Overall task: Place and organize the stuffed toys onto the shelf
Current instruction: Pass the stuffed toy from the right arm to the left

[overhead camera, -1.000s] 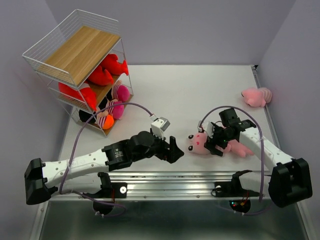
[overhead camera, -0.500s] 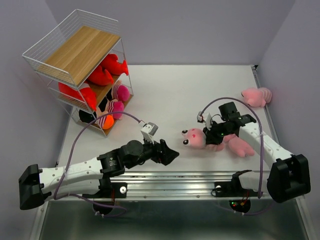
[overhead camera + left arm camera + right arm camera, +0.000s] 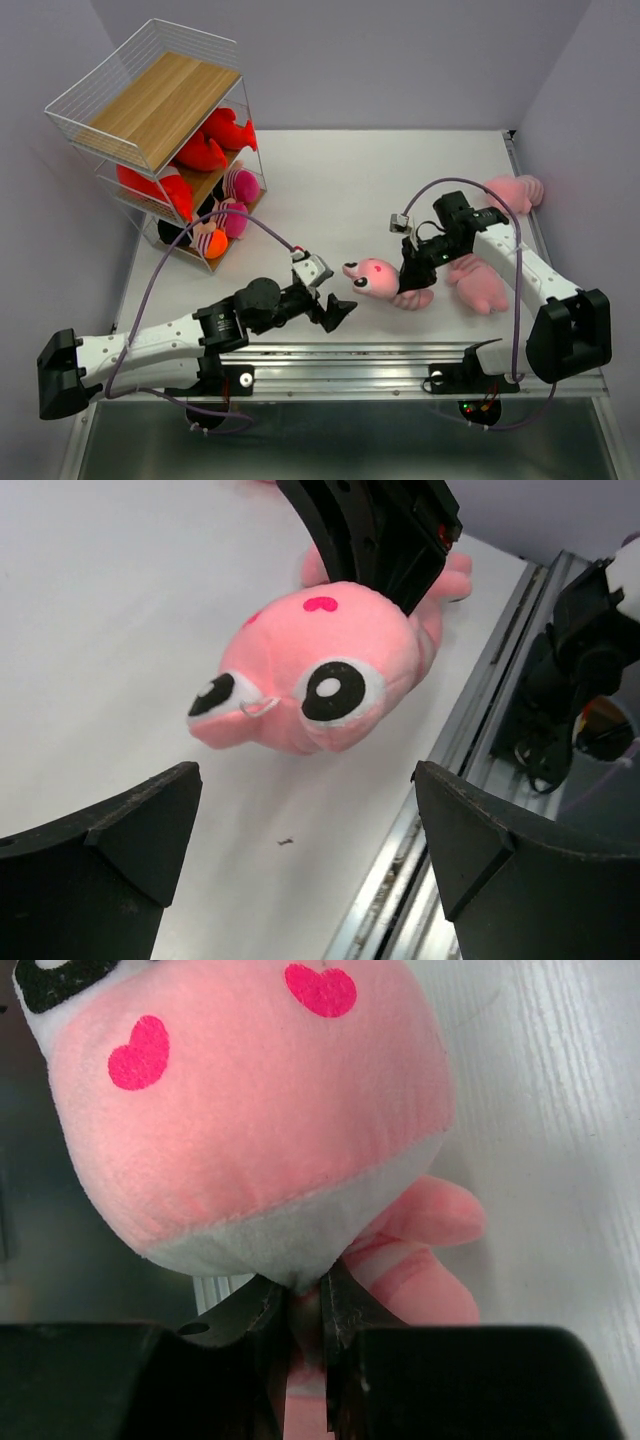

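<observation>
The right gripper [image 3: 305, 1310] pinches the soft, light pink plush [image 3: 372, 277], seemingly at its thin neck. Just beside the plush, the left gripper [image 3: 340, 311] is spread wide; the squashy head suits grasping.

One shelf [image 3: 150, 100] stands far left. It holds three red toys [image 3: 225, 130] and, as far as the wire mesh lets me tell, three pink striped ones [image 3: 240, 185]. Three pink toys [image 3: 372, 277] are on the table [image 3: 350, 170], right. Two arms [image 3: 160, 335].

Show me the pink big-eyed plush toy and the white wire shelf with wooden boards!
pink big-eyed plush toy [image 3: 320, 645]: left wrist view, on its forehead.
white wire shelf with wooden boards [image 3: 165, 100]: top external view, on its bare top board.
</observation>
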Controlling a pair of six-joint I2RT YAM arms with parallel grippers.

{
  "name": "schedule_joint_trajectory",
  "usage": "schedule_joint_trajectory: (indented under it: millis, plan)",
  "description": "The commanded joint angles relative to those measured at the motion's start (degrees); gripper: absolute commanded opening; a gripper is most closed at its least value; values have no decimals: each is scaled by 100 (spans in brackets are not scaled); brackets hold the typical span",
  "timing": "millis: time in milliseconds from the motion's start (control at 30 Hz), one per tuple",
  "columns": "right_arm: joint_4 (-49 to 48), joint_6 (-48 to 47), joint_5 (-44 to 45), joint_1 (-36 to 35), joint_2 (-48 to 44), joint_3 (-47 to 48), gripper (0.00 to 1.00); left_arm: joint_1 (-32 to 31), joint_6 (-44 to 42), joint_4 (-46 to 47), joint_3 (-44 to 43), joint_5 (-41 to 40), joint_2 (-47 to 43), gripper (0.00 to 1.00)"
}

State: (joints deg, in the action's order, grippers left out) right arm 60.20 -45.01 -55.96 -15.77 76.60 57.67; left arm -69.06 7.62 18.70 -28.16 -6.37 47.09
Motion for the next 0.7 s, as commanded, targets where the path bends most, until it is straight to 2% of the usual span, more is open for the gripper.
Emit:
schedule_joint_trajectory:
  millis: [0,200,467,567,667]
  plan:
    - [545,-491,-328,4,-136,262,7,-38,-2017,336,-198,207,-191,99]
    - [554,-587,-151,-110,-259,122,7,-46,-3019,354,-523,602,370,99]
    - [641,-754,-222,-365,-224,131,7,-64,-3530,609,-1235,602,1530,97]
    - [834,-1000,-432,-427,-189,183,7,-73,-3592,600,-1411,1058,1812,91]
    - [1089,-1263,-590,-480,-145,297,7,-82,-3539,591,-1490,1269,2005,78]
